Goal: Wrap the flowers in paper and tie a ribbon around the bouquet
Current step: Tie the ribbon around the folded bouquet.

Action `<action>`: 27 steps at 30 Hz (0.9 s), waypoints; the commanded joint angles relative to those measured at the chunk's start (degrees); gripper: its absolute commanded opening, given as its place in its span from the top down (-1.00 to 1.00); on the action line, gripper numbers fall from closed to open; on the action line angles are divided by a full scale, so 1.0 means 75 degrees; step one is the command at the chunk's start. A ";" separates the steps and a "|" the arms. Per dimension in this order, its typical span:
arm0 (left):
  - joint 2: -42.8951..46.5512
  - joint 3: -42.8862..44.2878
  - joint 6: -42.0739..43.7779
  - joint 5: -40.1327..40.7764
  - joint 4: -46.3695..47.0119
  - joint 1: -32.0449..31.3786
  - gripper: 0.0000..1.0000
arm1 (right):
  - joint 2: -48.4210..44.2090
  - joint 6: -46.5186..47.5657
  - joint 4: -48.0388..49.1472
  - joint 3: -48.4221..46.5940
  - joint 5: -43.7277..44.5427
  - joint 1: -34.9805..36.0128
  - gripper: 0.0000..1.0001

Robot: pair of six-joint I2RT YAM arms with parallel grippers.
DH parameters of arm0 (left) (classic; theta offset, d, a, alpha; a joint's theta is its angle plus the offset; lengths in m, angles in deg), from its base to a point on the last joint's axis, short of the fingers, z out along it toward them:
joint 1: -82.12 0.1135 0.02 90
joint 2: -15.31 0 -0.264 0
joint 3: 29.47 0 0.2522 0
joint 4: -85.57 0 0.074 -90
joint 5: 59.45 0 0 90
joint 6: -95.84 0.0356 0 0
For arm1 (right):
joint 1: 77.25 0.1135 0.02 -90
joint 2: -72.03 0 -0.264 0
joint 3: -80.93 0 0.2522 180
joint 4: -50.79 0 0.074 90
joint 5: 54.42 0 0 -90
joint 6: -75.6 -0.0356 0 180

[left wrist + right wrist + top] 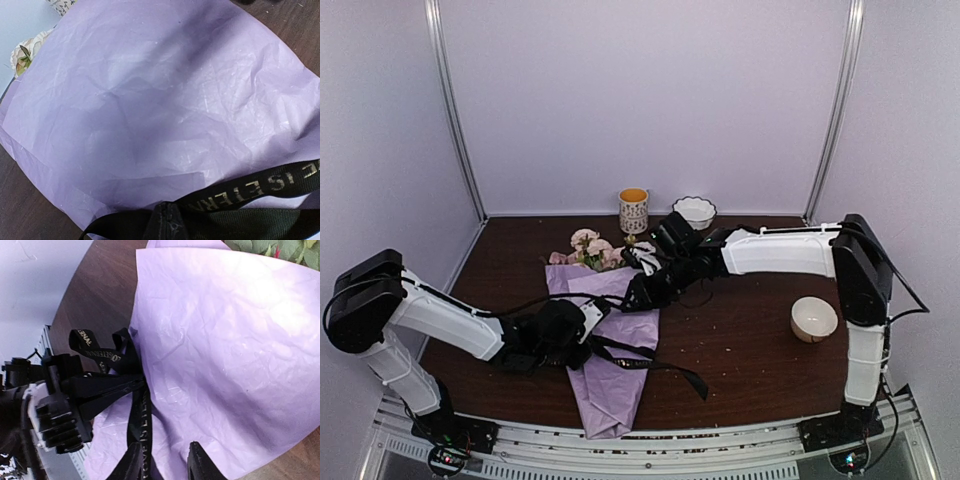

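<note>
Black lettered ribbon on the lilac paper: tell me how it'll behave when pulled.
The narrow black lettered ribbon loops and twists limply, so it is probably floppy and light. Draped over the thin crumpled lilac paper, a tug would likely drag or wrinkle that sheet.

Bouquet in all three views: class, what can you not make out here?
- Stems of the flowers: every view, covered by the paper.
- Lettering on the ribbon: left wrist view, cut off by the right edge; top view, too small.
- Most flower heads: left wrist view, behind the paper and cut by the left edge.
</note>
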 commanded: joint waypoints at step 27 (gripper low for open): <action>-0.0037 0.0056 -0.0117 -0.0129 0.0144 0.0098 1.00 | 0.1062 0.0986 0.0779 0.0390 -0.2347 0.0451 0.33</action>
